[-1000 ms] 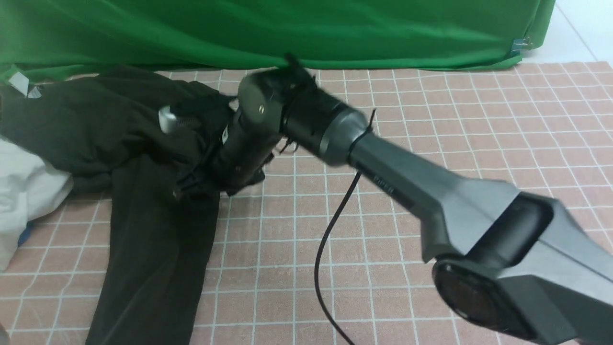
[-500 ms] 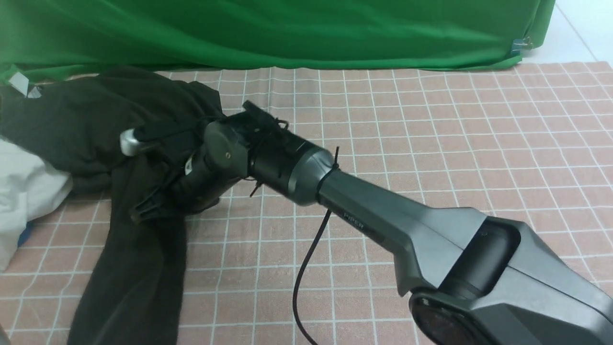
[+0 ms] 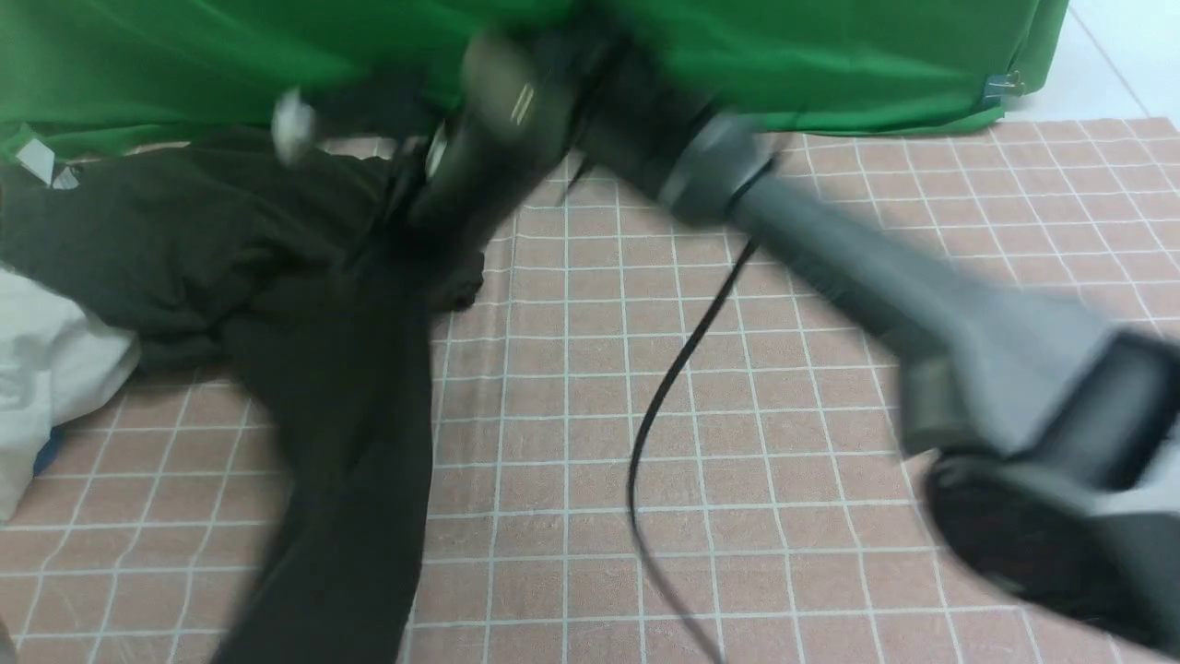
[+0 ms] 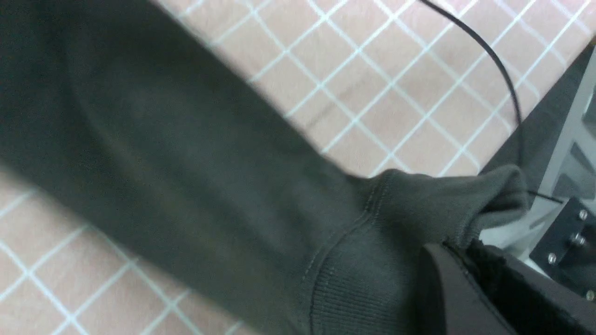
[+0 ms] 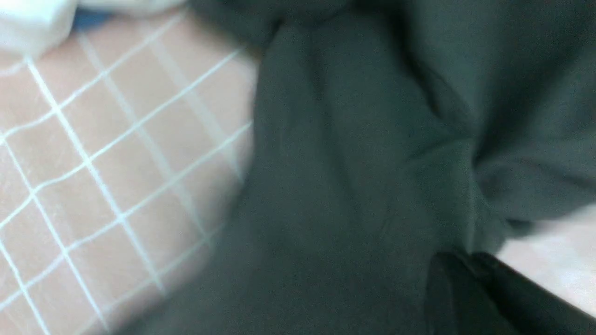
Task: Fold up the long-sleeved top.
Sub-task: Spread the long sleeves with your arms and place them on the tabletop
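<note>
The long-sleeved top [image 3: 184, 240] is a dark heap at the left of the checked cloth, with one sleeve [image 3: 350, 480] trailing toward the near edge. My right gripper [image 3: 419, 226], blurred by motion, is raised over the heap's right side and shut on a pinch of the top's fabric [image 5: 349, 163]; the jaws [image 5: 468, 260] are pressed together in the cloth. My left gripper [image 4: 463, 249] is outside the front view. In the left wrist view it is shut on the ribbed cuff [image 4: 433, 204] of the sleeve [image 4: 186, 177].
A white garment [image 3: 37, 387] lies at the far left edge, touching the top. A green backdrop [image 3: 737, 55] hangs along the back. A black cable [image 3: 664, 415] droops from the right arm over the pink checked cloth [image 3: 830, 277].
My right gripper dropped open onto the top, shut on its fabric, then swung up and back, pulling cloth with it. The trailing sleeve shifted to the right.
</note>
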`<state>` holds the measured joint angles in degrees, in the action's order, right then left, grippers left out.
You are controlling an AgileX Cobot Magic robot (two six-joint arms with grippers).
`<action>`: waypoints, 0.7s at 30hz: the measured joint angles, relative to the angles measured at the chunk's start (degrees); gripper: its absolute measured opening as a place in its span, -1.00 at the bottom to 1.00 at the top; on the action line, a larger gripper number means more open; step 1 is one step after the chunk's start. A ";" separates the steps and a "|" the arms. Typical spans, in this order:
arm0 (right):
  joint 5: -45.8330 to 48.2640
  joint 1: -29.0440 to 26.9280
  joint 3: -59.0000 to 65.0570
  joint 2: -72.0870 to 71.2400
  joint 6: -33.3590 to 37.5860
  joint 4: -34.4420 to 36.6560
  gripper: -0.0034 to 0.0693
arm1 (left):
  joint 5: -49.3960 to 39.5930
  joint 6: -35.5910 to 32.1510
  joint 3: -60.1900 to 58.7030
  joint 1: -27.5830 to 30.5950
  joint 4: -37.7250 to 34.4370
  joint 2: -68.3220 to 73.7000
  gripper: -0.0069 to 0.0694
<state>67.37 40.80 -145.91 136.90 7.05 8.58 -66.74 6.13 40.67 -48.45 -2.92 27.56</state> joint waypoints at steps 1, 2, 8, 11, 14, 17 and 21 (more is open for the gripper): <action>0.69 -0.54 0.17 -2.95 -0.13 -2.05 -0.81 | 0.45 -0.41 0.68 0.00 0.18 0.00 -0.72; 0.97 -0.93 0.52 -5.26 -0.18 -3.56 -0.81 | 0.98 -0.56 1.70 0.00 0.66 0.00 -0.72; 1.79 -1.17 12.40 -23.43 -1.63 -11.63 -0.81 | 1.28 -1.49 8.87 0.00 4.48 1.68 -0.72; 2.19 -1.17 22.87 -33.27 -3.23 -15.30 -0.81 | 1.12 -3.32 10.56 0.00 4.13 3.86 -0.72; 2.21 -1.17 35.80 -43.48 -6.61 -19.34 -0.81 | 1.07 -6.13 10.71 0.00 2.10 6.79 -0.72; 1.22 -1.17 48.75 -52.38 -11.09 -21.98 -0.81 | 0.92 -9.22 10.71 0.00 -0.53 10.21 -0.72; -0.66 -1.17 63.72 -62.27 -16.39 -23.72 -0.81 | 1.07 -12.74 10.53 0.00 -3.51 13.55 -0.72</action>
<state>66.72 39.63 -82.19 74.63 -9.33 -15.13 -65.67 -6.60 51.20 -48.45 -6.43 41.11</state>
